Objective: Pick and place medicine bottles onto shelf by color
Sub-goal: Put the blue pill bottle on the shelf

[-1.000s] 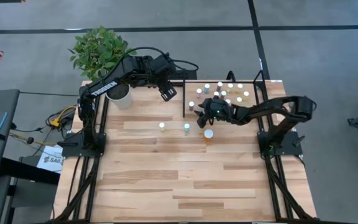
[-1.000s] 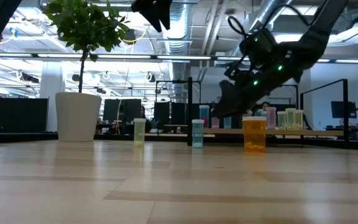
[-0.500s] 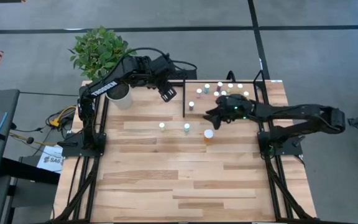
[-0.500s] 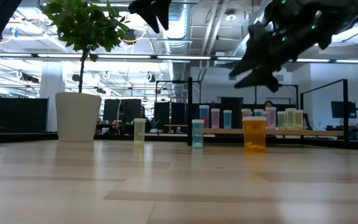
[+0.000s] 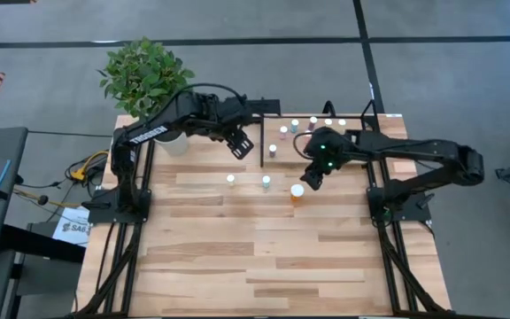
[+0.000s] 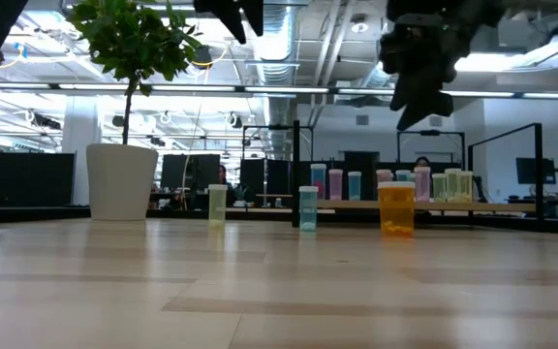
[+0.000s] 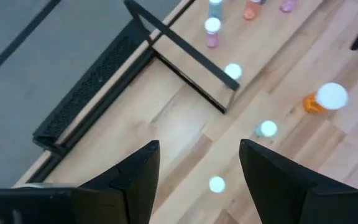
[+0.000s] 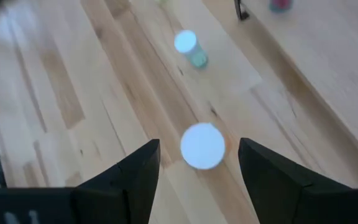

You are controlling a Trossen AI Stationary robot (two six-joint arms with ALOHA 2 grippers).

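High view: the right claw (image 5: pixel 312 176) is seen raised above the table (image 5: pixel 237 257), just beside the large orange bottle (image 5: pixel 297 191), which stands on the planks in front of the shelf (image 5: pixel 361 124). Two small bottles, a yellowish one (image 5: pixel 230 180) and a teal one (image 5: pixel 266 182), stand in a row with it on the table. More small white-capped bottles (image 5: pixel 312 122) are grouped on the shelf. The left claw (image 5: pixel 240 142) is held above the table's back part, near the shelf's left frame and beside the potted plant (image 5: pixel 142 73).

Low view: the right claw (image 6: pixel 417 102) hangs in the air above the orange bottle (image 6: pixel 396 210), well clear of its cap. The yellowish bottle (image 6: pixel 217 206) and the teal bottle (image 6: pixel 307 207) stand upright. Pink, teal and pale bottles are lined up on the shelf (image 6: pixel 473 206) behind.

Left wrist view: the left claw (image 7: pixel 194 167) is spread, with nothing between its fingers. The shelf's black frame (image 7: pixel 185 53), the orange bottle (image 7: pixel 326 99) and the two small bottles are seen below.

Right wrist view: the right claw (image 8: pixel 197 168) is spread and empty; the orange bottle's white cap (image 8: pixel 202 146) lies between the fingers in the picture, below them and untouched. The teal bottle (image 8: pixel 189 47) stands farther off.
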